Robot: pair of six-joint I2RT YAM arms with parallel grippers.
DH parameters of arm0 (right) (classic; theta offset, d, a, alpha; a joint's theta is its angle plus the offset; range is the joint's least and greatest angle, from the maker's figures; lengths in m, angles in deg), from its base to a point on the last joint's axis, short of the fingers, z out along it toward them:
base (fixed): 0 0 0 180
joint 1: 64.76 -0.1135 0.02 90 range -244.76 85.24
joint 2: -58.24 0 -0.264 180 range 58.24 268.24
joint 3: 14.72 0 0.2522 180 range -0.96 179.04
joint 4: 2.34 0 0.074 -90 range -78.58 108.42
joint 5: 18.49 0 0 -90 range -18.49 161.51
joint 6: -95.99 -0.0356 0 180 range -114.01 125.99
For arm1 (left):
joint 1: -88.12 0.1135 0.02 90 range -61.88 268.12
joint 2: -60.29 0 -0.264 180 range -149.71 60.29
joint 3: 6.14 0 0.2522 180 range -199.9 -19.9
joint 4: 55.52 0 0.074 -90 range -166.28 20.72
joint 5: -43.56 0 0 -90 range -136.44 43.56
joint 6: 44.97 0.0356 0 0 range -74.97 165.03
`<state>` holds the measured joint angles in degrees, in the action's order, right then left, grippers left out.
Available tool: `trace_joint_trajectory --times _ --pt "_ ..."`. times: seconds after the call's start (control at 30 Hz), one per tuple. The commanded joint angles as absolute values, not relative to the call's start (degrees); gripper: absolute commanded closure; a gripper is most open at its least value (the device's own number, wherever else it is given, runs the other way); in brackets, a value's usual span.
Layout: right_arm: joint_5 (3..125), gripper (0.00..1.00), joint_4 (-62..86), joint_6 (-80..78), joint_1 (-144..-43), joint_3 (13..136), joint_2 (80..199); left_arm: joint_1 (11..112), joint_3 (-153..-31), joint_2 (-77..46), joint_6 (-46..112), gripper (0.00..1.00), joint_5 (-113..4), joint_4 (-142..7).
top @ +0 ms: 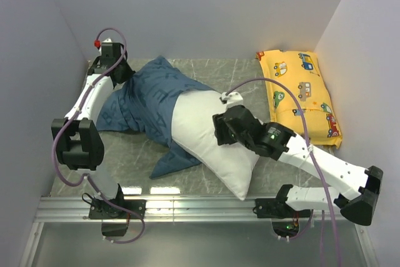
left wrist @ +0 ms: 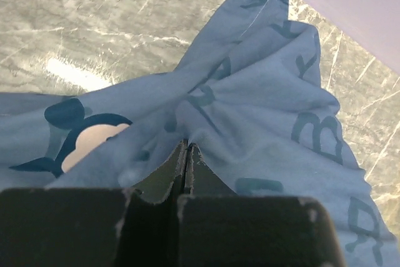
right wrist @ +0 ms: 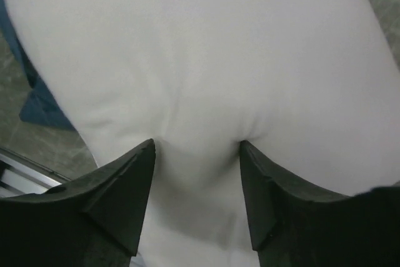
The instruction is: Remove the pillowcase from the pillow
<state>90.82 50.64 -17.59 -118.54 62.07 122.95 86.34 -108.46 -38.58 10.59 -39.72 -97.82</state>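
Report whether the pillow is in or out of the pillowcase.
Mostly out: pillow bare at near end, pillowcase bunched over far end.

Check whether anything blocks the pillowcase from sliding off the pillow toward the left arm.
Nothing visible does. The left gripper pinches the pillowcase, the right gripper presses the pillow with open fingers, and the yellow pillow lies apart.

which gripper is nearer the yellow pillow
Right. The right gripper, jaws open, presses into the white pillow, with the yellow pillow just to its right; the left gripper, jaws shut on the pillowcase, is at the far left corner.
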Motion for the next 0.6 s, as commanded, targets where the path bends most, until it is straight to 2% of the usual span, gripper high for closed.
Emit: trace_joint_trajectory --times 0.0,0.03,0.2,0.33,0.47,0.57 --pt "98.8 0.31 49.2 -11.5 -126.3 67.8 122.1 85.7 -111.7 -39.1 12.2 1.00 -37.6 -94.9" --pt "101.8 0.25 49.2 -10.7 -128.1 68.4 123.8 85.6 -111.7 -39.3 12.5 1.00 -37.6 -94.9" --pt "111.1 0.14 49.6 -5.5 -137.3 72.8 133.6 85.4 -111.3 -39.1 12.9 1.00 -37.9 -94.8" --pt "118.2 0.10 51.1 -3.8 -141.7 75.4 146.2 85.4 -112.3 -39.7 13.3 1.00 -38.8 -95.4" --pt "124.4 0.05 53.2 -4.8 -141.4 75.9 155.1 85.3 -113.4 -40.2 13.7 1.00 -39.8 -96.1" --pt "125.9 0.08 54.5 -7.6 -139.4 76.9 159.4 85.1 -113.8 -39.9 14.0 1.00 -40.7 -96.6"
